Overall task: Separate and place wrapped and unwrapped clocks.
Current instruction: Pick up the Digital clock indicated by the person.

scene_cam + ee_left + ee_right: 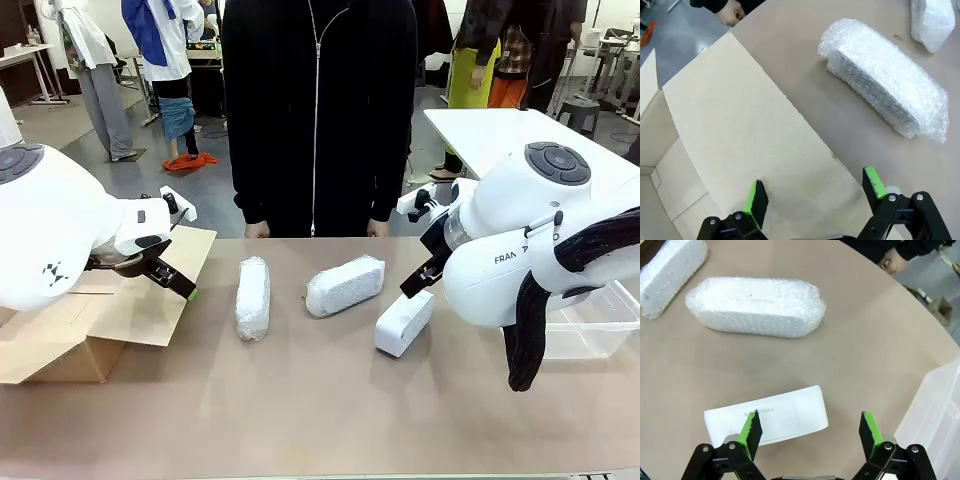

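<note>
Two wrapped clocks in crinkly bubble wrap lie mid-table: one (252, 298) end-on to me, the other (345, 285) slanted beside it. They also appear in the left wrist view (885, 77) (932, 17) and the right wrist view (757, 305) (670, 270). The unwrapped clock (405, 322), a smooth white block, lies to their right. My right gripper (418, 283) (809, 432) hovers open just above the unwrapped clock (770, 417), holding nothing. At the left, my left gripper (175, 283) (815, 192) stands open and empty over a cardboard flap.
An open cardboard box (100, 320) (730, 130) sits at the table's left edge. A clear plastic bin (600, 320) (940, 410) stands at the right. A person in black stands at the far side, hands (730, 12) (890, 262) at the table edge.
</note>
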`<state>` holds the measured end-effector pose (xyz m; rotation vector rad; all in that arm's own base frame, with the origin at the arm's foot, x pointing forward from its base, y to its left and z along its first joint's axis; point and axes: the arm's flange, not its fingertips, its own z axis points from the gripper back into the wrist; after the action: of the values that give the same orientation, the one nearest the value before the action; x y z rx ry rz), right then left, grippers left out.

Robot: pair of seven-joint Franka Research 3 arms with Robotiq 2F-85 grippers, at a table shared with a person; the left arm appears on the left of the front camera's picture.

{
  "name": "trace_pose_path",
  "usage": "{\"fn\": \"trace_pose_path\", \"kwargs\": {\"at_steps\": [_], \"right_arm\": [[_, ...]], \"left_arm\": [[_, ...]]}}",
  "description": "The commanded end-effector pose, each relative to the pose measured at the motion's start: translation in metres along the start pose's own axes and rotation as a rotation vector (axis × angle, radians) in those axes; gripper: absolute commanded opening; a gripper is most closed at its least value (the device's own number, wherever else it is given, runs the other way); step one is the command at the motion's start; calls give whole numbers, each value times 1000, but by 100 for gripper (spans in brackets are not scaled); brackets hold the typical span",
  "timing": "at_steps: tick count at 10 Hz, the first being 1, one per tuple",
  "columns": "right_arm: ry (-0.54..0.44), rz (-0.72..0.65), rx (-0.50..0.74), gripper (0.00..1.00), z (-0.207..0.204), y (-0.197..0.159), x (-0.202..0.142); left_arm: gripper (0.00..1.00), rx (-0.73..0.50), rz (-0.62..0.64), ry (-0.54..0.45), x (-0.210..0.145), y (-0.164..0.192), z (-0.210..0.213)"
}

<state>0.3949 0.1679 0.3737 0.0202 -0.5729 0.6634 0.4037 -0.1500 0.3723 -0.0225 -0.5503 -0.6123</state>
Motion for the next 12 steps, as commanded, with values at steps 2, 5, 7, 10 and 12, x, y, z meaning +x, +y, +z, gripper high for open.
{"fn": "trace_pose_path", "kwargs": {"at_steps": [2,5,7,10,12], "right_arm": [[0,0,0,100,0,0,0],[0,0,0,100,0,0,0],[0,0,0,100,0,0,0],[0,0,0,100,0,0,0],[0,2,0,100,0,0,0]], "left_arm": [[100,0,0,0,0,0,0],[100,0,0,0,0,0,0],[100,0,0,0,0,0,0],[100,0,0,0,0,0,0],[100,0,0,0,0,0,0]]}}
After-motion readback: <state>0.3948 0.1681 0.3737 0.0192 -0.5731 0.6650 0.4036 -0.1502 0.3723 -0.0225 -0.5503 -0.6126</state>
